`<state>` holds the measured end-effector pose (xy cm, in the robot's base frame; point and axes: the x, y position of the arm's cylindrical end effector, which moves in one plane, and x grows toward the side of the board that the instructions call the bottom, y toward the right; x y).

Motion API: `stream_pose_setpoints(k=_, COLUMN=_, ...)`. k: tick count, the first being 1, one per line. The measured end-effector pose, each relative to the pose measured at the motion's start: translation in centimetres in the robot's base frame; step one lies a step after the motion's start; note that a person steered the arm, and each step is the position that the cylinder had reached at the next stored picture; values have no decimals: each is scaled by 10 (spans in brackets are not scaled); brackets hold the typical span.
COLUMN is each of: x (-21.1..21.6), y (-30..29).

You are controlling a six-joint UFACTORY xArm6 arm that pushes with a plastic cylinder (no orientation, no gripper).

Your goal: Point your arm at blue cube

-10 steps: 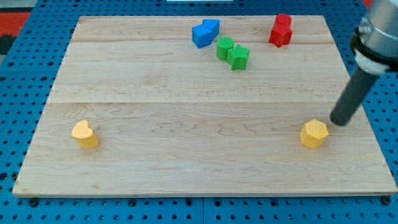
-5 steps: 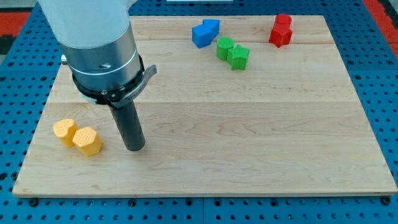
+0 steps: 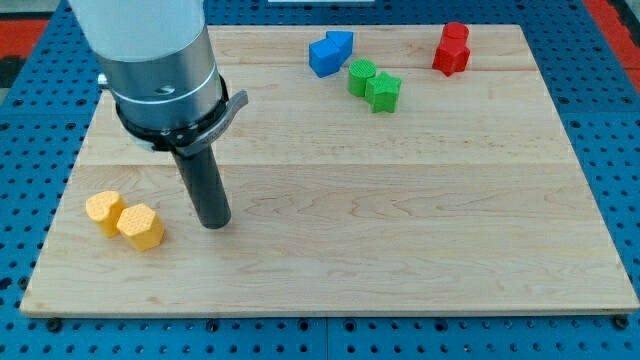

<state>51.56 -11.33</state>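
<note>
My tip (image 3: 214, 224) sits on the wooden board (image 3: 400, 230) at the view's lower left, rod pointing straight down, w/ the big grey arm housing (image 3: 150, 60) above it toward the view's top left. No gripper or hand on this rig, just the rod, so nothing is held and there's no open/closed state to give.

Blue cube (image 3: 322, 56) is near the view's top edge, a bit left of centre, touching a second blue block (image 3: 340, 42) on its upper right (shape unclear, maybe a wedge). The tip is well apart from the blue cube, which lies up and to the view's right of it.

Just to the view's left of the tip: two yellow blocks touching each other, a yellow hexagon-ish block (image 3: 141, 227) nearest the tip and a yellow block (image 3: 104, 210) on its upper left. Tip is near the hexagon one but not touching.

Two green blocks just right of and below the blues: a green block (image 3: 361, 76) and a green star-like block (image 3: 383, 91), touching each other, close to the blue cube but apart from it.

Red blocks at the view's top right: a red block (image 3: 455, 34) touching a red star-like block (image 3: 450, 58) below it. Blue pegboard table (image 3: 610, 150) surrounds the board.
</note>
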Motion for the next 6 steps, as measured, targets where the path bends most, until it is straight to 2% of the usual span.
stream_pose_setpoints(k=2, x=-130, y=83)
stream_pose_setpoints(k=3, x=-178, y=86)
stream_pose_setpoints(k=4, x=-220, y=114)
stream_pose_setpoints(k=5, x=-242, y=142)
stream_pose_setpoints(k=6, x=-231, y=179)
